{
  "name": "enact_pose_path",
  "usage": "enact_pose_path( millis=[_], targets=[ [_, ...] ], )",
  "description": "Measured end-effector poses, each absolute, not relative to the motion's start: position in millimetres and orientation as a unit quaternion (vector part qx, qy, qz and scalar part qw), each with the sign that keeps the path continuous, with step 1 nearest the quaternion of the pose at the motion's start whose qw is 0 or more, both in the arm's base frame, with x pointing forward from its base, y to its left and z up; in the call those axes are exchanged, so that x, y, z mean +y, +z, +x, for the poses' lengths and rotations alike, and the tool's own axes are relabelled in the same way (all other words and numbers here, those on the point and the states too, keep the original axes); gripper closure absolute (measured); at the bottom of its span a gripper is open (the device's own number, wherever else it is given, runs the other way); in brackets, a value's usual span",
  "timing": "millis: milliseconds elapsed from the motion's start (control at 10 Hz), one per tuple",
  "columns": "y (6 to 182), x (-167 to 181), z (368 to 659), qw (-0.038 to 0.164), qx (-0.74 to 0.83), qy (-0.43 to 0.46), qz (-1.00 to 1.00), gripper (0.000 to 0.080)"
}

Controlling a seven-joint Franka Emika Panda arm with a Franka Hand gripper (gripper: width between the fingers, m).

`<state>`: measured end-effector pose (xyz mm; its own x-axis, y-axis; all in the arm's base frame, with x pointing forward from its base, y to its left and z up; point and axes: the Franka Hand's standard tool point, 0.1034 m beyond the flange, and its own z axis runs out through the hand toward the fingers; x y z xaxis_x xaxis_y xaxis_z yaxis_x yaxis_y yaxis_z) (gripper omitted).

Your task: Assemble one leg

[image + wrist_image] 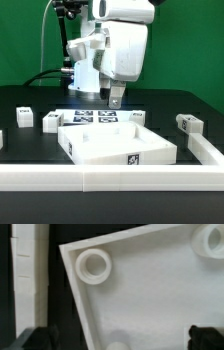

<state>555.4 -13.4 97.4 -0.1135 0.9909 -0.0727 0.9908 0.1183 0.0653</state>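
The large flat white square panel (115, 145) lies mid-table, with round sockets in its corners; some sockets show in the wrist view. My gripper (117, 99) hangs just above the panel's far edge. In the wrist view the gripper (122, 339) is open, its dark fingertips (40, 339) wide apart over the bare panel (150, 297), with nothing between them. Small white legs with tags stand on the exterior view's left: one leg (24, 118) and a second leg (50, 122). Another leg (188, 124) lies on the right.
The marker board (100, 117) lies behind the panel, under the arm. A low white rail (110, 178) runs along the table's front and up the right side (205, 148). A white rail piece (25, 274) shows beside the panel in the wrist view.
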Motion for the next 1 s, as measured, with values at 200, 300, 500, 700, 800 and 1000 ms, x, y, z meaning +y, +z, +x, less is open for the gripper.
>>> enact_pose_path(
  millis=[200, 300, 500, 700, 800, 1000],
  targets=[
    [93.9, -13.0, 544.5, 0.044, 0.747, -0.004, 0.664, 0.0150],
    [91.0, -13.2, 535.5, 0.041, 0.748, -0.007, 0.662, 0.0150],
    [73.4, -18.3, 504.5, 0.031, 0.750, -0.007, 0.661, 0.0150],
    [58.8, -21.9, 480.2, 0.018, 0.747, -0.012, 0.664, 0.0150],
    [53.8, -22.7, 474.3, 0.014, 0.746, -0.014, 0.666, 0.0150],
    [40.5, -23.3, 456.4, 0.004, 0.744, -0.016, 0.668, 0.0150]
  ],
)
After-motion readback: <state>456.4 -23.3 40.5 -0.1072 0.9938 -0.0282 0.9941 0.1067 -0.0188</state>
